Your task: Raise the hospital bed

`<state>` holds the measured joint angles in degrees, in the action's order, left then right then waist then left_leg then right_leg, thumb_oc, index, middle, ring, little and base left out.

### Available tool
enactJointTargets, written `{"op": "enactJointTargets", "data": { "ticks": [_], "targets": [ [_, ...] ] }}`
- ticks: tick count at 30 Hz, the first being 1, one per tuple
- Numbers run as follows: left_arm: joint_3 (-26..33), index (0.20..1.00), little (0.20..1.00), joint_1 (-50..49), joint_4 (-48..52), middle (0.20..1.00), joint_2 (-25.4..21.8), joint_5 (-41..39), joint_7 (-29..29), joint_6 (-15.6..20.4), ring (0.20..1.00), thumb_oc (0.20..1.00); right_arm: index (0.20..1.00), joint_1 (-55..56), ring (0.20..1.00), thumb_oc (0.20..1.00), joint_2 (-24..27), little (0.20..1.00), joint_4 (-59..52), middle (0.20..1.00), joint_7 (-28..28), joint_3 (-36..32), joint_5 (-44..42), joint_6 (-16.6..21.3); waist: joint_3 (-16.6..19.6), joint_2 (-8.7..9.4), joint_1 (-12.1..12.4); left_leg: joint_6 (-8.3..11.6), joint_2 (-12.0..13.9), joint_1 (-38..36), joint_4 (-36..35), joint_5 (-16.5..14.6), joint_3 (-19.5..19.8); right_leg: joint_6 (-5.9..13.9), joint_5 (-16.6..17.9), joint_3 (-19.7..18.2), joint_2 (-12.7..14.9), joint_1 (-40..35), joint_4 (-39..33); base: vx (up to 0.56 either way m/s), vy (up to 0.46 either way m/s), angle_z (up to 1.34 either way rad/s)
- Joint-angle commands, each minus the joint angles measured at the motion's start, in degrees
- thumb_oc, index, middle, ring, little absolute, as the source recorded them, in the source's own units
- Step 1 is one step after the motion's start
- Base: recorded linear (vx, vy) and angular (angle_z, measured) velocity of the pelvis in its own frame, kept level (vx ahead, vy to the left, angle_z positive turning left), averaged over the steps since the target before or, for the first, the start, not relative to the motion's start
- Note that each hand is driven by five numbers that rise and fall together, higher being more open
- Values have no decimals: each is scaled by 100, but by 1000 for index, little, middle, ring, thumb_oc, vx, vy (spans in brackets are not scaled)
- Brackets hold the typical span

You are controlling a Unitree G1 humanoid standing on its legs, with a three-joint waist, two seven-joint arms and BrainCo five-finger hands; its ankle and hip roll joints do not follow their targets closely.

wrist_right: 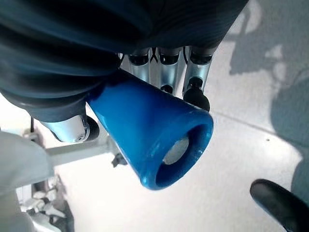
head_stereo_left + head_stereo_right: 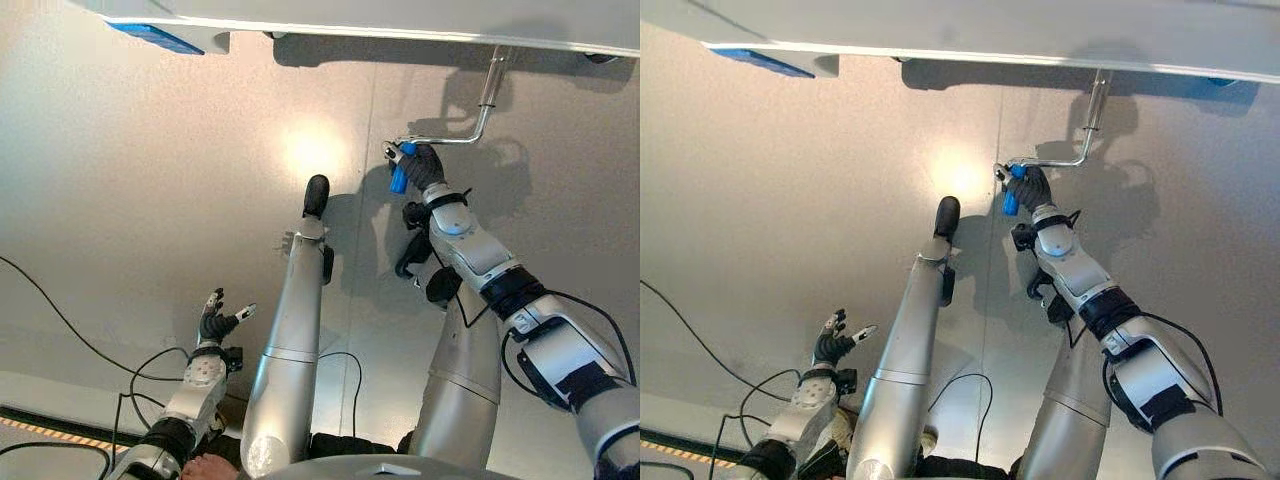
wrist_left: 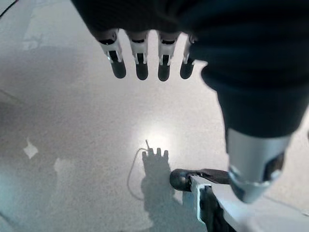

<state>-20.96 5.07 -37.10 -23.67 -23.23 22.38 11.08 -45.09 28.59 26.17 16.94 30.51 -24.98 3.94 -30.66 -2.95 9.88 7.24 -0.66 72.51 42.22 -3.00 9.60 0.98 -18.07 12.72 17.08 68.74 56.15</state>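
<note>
The hospital bed (image 2: 400,20) runs as a pale edge across the top of the frame, and its metal crank (image 2: 478,120) hangs down from that edge at upper right, bending sideways to a blue handle (image 2: 399,178). The right robot hand (image 2: 425,165) is closed around that blue handle, fingers curled over it. The left robot hand (image 2: 218,322) sits at lower left above the floor (image 2: 150,180), fingers straight and spread, holding nothing.

The step in hand looks to be cranking the bed up. To do it well, the grip should stay firm on the handle while the wrist follows a round path about the crank's shaft — letting the handle rotate inside the fingers rather than twisting against it. Pulling off the turning plane could make the handle slip out or strain the bent rod. The left arm is best kept low and clear of the sweep.

The head views show the whole crank, its bend and where it joins the bed, which the wrist camera cannot. The right wrist view gives instead the blue handle's open end from very close, with fingers (image 1: 195,82) wrapped behind it — confirmation of the grasp. The left wrist view shows straight fingers (image 3: 141,60) over bare floor.
</note>
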Motion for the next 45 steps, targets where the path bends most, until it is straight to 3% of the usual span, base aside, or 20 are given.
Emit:
{"op": "enactJointTargets", "data": {
  "ticks": [1,16,17,18,19,20,21,31,45],
  "targets": [
    [-19,1000,1000,-286,-66,1000,-45,131,-12,51,1000,1000,200,-762,200,200,-42,200,-1709,200,10,-502,-84,1407,87,-164,-171,-328,10,-494,-260,-153,-325,783,800,-645,15,-458,-1036,-42,-47,-1],
    [219,1000,1000,-361,-324,1000,105,70,-165,-1,1000,1000,200,189,200,200,138,200,-2586,200,12,-1619,-1069,1943,87,-44,-505,-181,256,-1351,-886,28,-444,740,937,-710,-245,-1133,-1582,-21,-60,-7],
    [218,1000,1000,-353,-336,1000,107,68,-174,-3,1000,1000,200,213,200,200,133,200,-2593,200,11,-1653,-1113,1957,87,-50,-517,-170,270,-1384,-950,64,-452,734,956,-715,-266,-1155,-1627,-90,-51,-3],
    [242,1000,1000,-277,-360,1000,108,106,-180,-23,1000,1000,200,168,200,200,119,200,-2615,200,28,-1741,-1194,2012,87,-41,-537,-166,294,-1301,-1088,291,-460,688,1149,-690,-300,-1059,-1745,-21,-50,-4],
    [231,1000,1000,-336,-386,1000,125,110,-180,-20,1000,1000,200,269,200,200,74,200,-2618,200,13,-1787,-1292,2057,87,-34,-562,-143,315,-1500,-1062,104,-482,724,966,-733,-322,-1217,-1693,-17,-55,-5],
    [238,1000,1000,-336,-395,1000,129,102,-181,-13,1000,1000,200,323,200,200,63,200,-2666,200,20,-1846,-1345,2093,87,-19,-576,-133,325,-1538,-1084,113,-478,716,966,-742,-355,-1238,-1708,-20,-69,-8],
    [275,1000,1000,-266,-394,1000,138,114,-174,-22,1000,1000,200,279,200,200,73,200,-2720,200,52,-1923,-1373,2130,87,-11,-589,-137,338,-1406,-1180,334,-469,674,1165,-721,-383,-1108,-1805,-88,-67,-10],
    [403,1000,1000,-298,-553,1000,177,-39,-150,-36,1000,1000,200,406,200,200,-64,200,-2720,200,209,-2546,-2070,2548,87,10,-733,-69,455,-1671,-1410,416,-591,650,1170,-828,-474,-1145,-1819,-22,-44,-5],
    [588,1000,1000,-412,-518,1000,182,-151,-17,-13,1000,1000,200,697,200,200,271,200,-2220,200,1242,-3210,-1320,2489,87,125,-874,-38,543,-1706,-1495,449,-645,601,1139,-902,-569,-1062,-1782,0,-38,-4]
  ]
}}
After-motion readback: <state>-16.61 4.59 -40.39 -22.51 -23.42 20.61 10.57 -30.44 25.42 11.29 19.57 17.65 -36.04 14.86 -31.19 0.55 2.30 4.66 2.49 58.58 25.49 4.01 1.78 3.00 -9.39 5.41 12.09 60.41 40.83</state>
